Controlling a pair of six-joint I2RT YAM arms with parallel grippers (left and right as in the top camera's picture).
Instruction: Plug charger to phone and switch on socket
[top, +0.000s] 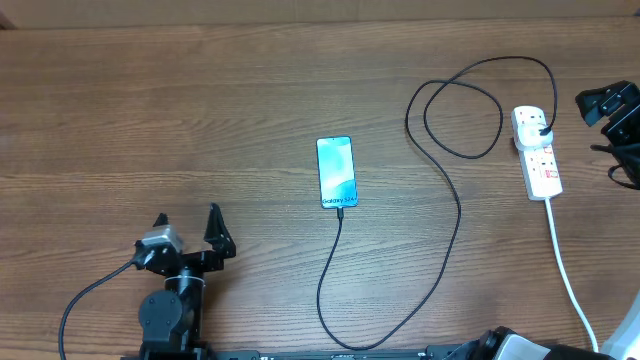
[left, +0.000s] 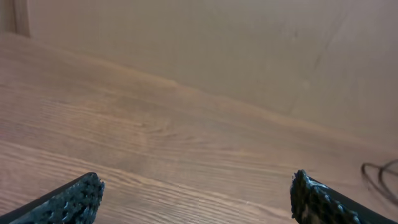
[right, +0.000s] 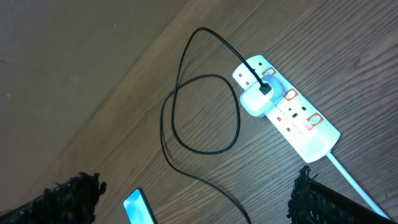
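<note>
Over the bench (top: 200, 100), the right end effector (right: 196, 183), spread wide, hangs near the socket (top: 545, 175). The left end effector (top: 188, 235), equally wide, sits well apart from it. From the socket the charger (right: 265, 88) loops to the phone (top: 336, 172).

Even warm light, left wrist perhaps soft

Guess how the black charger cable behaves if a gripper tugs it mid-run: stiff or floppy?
Probably floppy: the charger cable lies in loose loops and curves on the table, keeping no straight run. Likely light, being so thin, so slack would slide first. One end meets the phone, the other the socket, so a harder pull may drag the phone.
</note>
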